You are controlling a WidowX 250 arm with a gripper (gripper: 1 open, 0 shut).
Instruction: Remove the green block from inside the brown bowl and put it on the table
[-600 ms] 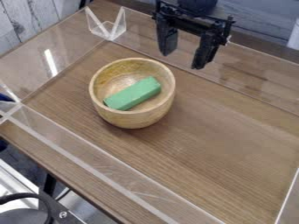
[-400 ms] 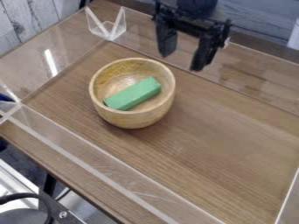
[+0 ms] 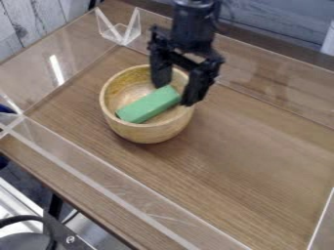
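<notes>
Camera view, green block (image 3: 147,104) inside brown bowl (image 3: 131,130)

You're looking at a small, coarse picture, evenly and fairly brightly lit from above, with no deep shadows anywhere. The table (image 3: 248,171) shows soft pale glare streaks near its left side and along the clear acrylic walls (image 3: 78,186), which catch thin white highlights. The brown bowl (image 3: 147,103) casts only a faint shadow on its near side; its interior is paler. The dark gripper (image 3: 181,86) is slightly smeared, its fingers (image 3: 198,90) soft-edged. The lower left corner falls dim and indistinct.
</notes>
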